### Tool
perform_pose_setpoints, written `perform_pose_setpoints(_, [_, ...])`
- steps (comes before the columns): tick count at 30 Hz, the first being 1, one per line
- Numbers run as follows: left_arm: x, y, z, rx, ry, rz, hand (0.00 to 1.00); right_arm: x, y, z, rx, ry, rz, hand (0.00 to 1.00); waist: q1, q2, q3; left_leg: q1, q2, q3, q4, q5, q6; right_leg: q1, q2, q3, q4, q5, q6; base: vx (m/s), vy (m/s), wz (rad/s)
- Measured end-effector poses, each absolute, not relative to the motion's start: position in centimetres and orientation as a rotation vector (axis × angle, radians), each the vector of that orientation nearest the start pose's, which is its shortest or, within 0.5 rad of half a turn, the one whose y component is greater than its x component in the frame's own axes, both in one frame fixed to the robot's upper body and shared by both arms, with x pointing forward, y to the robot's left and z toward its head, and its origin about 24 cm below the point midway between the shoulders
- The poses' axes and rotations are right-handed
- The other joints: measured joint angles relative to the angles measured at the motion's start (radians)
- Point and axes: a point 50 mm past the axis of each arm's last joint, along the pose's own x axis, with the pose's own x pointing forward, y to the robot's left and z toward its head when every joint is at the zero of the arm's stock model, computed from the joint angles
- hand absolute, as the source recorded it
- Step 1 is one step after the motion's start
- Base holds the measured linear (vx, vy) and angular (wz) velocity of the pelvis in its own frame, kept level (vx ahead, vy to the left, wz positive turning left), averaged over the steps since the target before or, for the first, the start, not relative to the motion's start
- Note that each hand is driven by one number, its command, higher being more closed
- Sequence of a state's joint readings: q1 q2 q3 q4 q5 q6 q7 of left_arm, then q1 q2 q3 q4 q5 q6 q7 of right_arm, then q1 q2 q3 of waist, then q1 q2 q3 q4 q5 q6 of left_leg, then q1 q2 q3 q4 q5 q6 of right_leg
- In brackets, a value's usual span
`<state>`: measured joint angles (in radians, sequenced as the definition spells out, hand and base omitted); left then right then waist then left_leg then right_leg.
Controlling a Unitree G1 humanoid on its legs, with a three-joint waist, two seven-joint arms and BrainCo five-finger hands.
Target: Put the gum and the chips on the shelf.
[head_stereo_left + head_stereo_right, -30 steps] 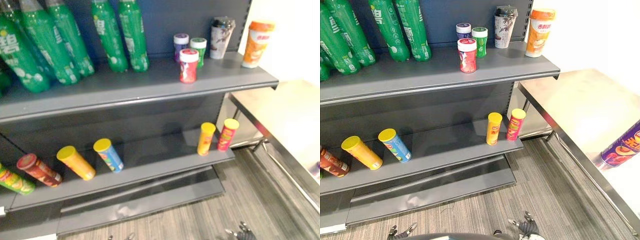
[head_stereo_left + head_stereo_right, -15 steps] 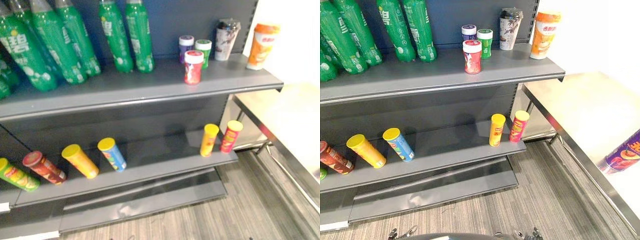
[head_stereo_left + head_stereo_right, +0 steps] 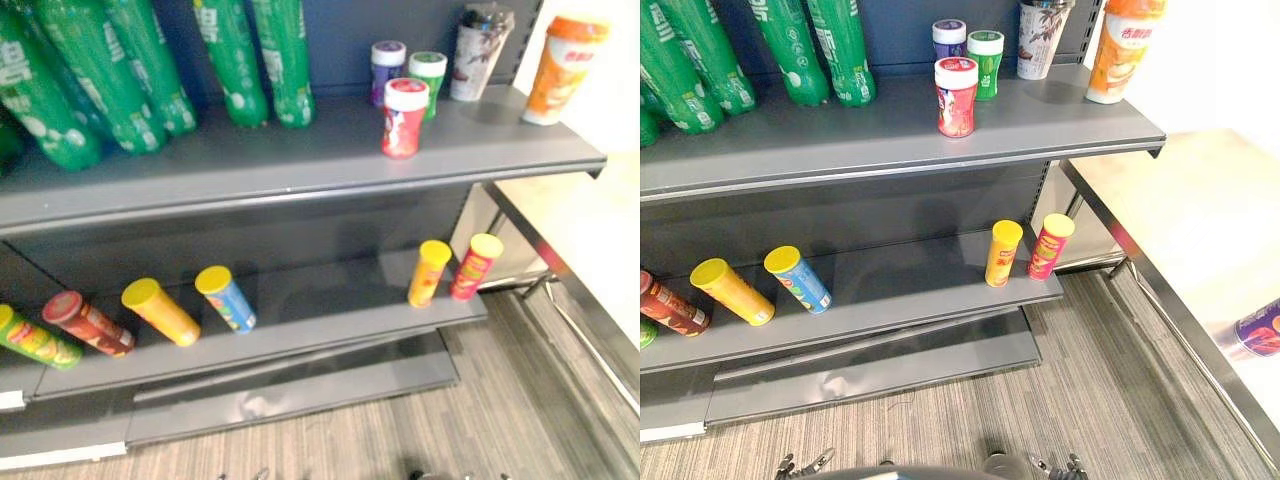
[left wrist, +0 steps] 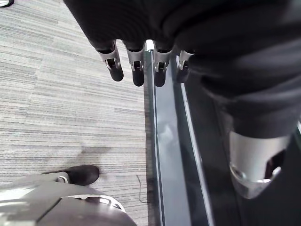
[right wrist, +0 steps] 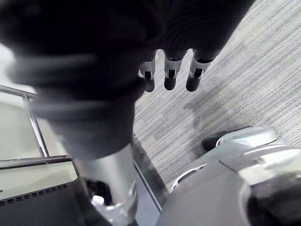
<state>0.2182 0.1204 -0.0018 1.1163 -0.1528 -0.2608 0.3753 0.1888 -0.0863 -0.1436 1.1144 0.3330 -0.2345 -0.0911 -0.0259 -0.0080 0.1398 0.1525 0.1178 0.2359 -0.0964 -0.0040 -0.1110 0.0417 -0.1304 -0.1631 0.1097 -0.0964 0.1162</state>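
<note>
The left hand [image 4: 137, 70] and right hand [image 5: 170, 77] hang empty over the carpet [image 4: 70, 117], fingers loosely straight, while the red gum jar [image 3: 956, 96] stands on the upper shelf [image 3: 840, 145] and a purple chips can [image 3: 1262, 327] rests on the steel table [image 3: 1180, 200] at right.

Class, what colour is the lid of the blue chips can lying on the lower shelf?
Yellow lid, clearest in the right eye view.

Head stereo pair: looking down & fwd at shelf unit [image 3: 300, 170] from mid range, sharing upper + lower shelves. R eye takes in more steel table [image 3: 1180, 200] by shelf's right end. Wrist cams: v. close, aimed down along left hand [image 4: 137, 70] & right hand [image 5: 170, 75] at carpet [image 4: 70, 94].
</note>
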Motion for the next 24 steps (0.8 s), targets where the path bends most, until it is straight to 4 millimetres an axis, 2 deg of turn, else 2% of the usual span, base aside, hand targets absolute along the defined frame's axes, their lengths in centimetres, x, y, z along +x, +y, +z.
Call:
perform_pose_setpoints(7, [4.1, 22.1, -15.9, 0.181, 1.048, 0.543, 0.0, 5.0, -21.5, -16.2, 0.198, 1.007, -0.563, 0.0, 0.0, -0.002, 0.007, 0.01, -0.004, 0.003, 0.0, 0.0, 0.0, -0.01, -0.008, 0.0, 0.038, -0.02, 0.001, 0.0, 0.001, 0.0])
perform_pose_setpoints(10, [4.4, 22.1, -15.8, 0.178, 1.033, 0.538, 0.0, 5.2, -21.6, -16.2, 0.21, 0.997, -0.581, 0.0, 0.0, -0.014, 0.016, 0.002, -0.01, 0.023, 0.02, -0.01, 0.009, -0.048, -0.025, 0.017, 0.088, -0.039, 0.002, -0.05, 0.021, -0.13])
perform_pose_setpoints(12, [4.7, 22.3, -15.8, 0.182, 1.025, 0.534, 0.0, 5.6, -21.5, -16.1, 0.217, 0.987, -0.595, 0.0, 0.0, -0.026, 0.024, -0.025, -0.009, 0.046, 0.096, -0.049, 0.014, -0.067, -0.034, 0.048, 0.105, -0.038, 0.005, -0.05, 0.04, -0.41])
perform_pose_setpoints(16, [4.8, 22.4, -15.8, 0.189, 1.038, 0.515, 0.0, 6.3, -21.8, -15.6, 0.303, 0.904, -0.675, 0.0, -0.001, -0.025, 0.026, -0.067, 0.02, 0.132, 0.268, -0.157, 0.025, -0.073, -0.034, 0.112, 0.065, 0.009, 0.053, -0.05, 0.068, -0.66])
perform_pose_setpoints(17, [5.0, 22.5, -15.8, 0.187, 1.037, 0.517, 0.0, 6.8, -21.8, -15.3, 0.342, 0.864, -0.698, 0.0, 0.004, -0.032, 0.026, -0.075, 0.031, 0.184, 0.31, -0.182, 0.041, -0.081, -0.053, 0.084, 0.034, 0.01, 0.069, -0.14, 0.16, -1.29])
perform_pose_setpoints(18, [4.7, 22.7, -15.8, 0.188, 1.051, 0.526, 0.0, 7.7, -21.6, -14.9, 0.371, 0.818, -0.693, 0.0, 0.003, -0.029, 0.03, -0.078, 0.048, 0.258, 0.316, -0.194, 0.056, -0.096, -0.092, -0.022, 0.03, -0.016, 0.062, -0.14, 0.158, -1.41])
perform_pose_setpoints(19, [4.7, 22.4, -15.9, 0.181, 1.055, 0.527, 0.0, 8.1, -21.5, -14.8, 0.378, 0.8, -0.675, 0.0, 0.003, -0.013, 0.026, -0.077, 0.064, 0.295, 0.321, -0.198, 0.061, -0.109, -0.105, -0.077, 0.049, -0.03, 0.047, -0.11, 0.157, -1.66])
perform_pose_setpoints(20, [4.9, 22.6, -15.8, 0.177, 1.046, 0.543, 0.0, 8.9, -21.0, -14.7, 0.393, 0.786, -0.638, 0.0, 0.005, -0.015, 0.034, -0.076, 0.108, 0.365, 0.334, -0.203, 0.06, -0.149, -0.125, -0.184, 0.133, -0.032, -0.013, -0.05, 0.118, -1.66])
perform_pose_setpoints(21, [5.0, 23.1, -15.6, 0.17, 1.039, 0.572, 0.0, 9.2, -20.7, -14.7, 0.402, 0.78, -0.612, 0.0, 0.005, -0.017, 0.043, -0.067, 0.147, 0.419, 0.337, -0.202, 0.058, -0.16, -0.132, -0.273, 0.236, -0.041, -0.051, -0.02, 0.09, -1.6])
perform_pose_setpoints(23, [5.8, 23.6, -15.4, 0.175, 1.022, 0.588, 0.0, 9.1, -20.6, -14.8, 0.399, 0.783, -0.594, 0.0, 0.005, -0.032, 0.044, -0.048, 0.178, 0.494, 0.339, -0.198, 0.053, -0.123, -0.155, -0.35, 0.315, -0.046, -0.061, 0.01, -0.008, -1.31])
perform_pose_setpoints(24, [6.3, 23.7, -15.2, 0.177, 1.002, 0.59, 0.0, 8.9, -20.5, -14.9, 0.395, 0.791, -0.591, 0.0, 0.005, -0.043, 0.043, -0.041, 0.185, 0.537, 0.344, -0.196, 0.049, -0.079, -0.174, -0.388, 0.313, -0.017, -0.088, 0.02, -0.096, -1.21])
